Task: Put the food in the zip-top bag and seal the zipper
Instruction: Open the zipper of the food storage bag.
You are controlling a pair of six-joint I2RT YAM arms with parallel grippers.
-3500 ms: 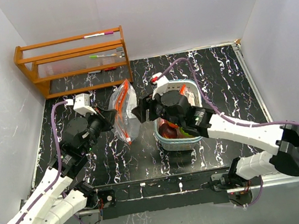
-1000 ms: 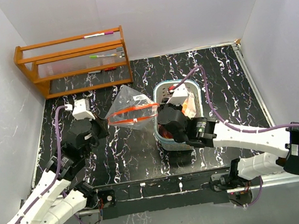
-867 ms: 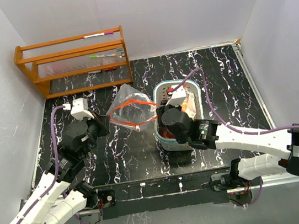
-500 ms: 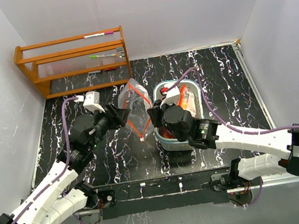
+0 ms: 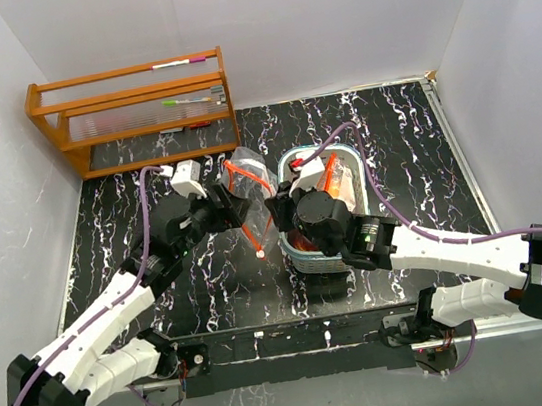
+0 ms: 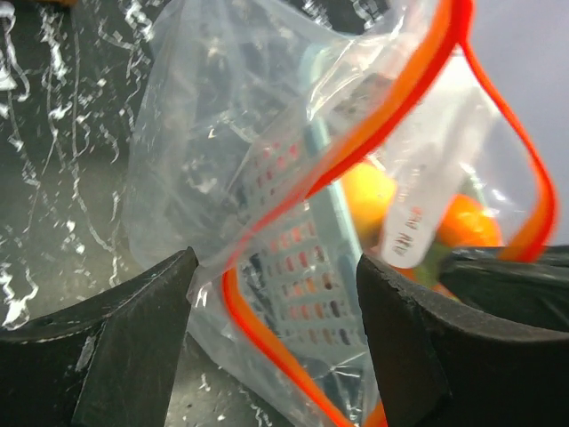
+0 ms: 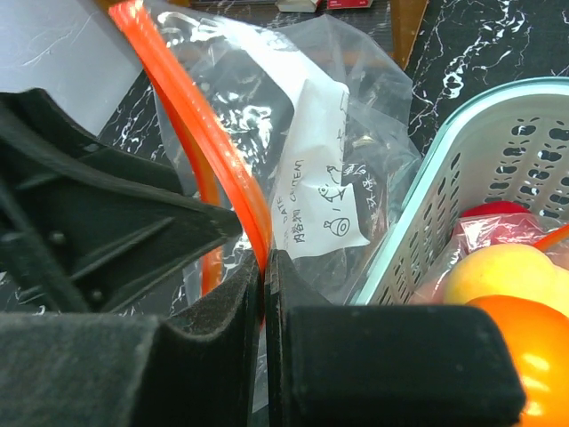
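The clear zip-top bag (image 5: 250,198) with an orange zipper hangs upright between the two arms, just left of the pale-blue basket (image 5: 350,156). My right gripper (image 7: 264,260) is shut on the bag's zipper strip (image 7: 200,151). My left gripper (image 6: 276,298) is open, and the bag's lower zipper edge (image 6: 267,338) lies loose between its fingers. The food (image 7: 498,271), yellow, orange and red fruits, sits in the basket (image 7: 418,231). In the left wrist view, fruit (image 6: 467,222) shows through the bag's plastic (image 6: 213,133).
A wooden rack (image 5: 132,111) holding pens stands at the back left against the white wall. White walls close in the black marbled table (image 5: 147,180) on three sides. The right arm reaches across the front of the basket.
My left gripper has let go of the bag's rim, opened, and swung right, close to the bag. The bag mouth is still open, held by the right gripper.
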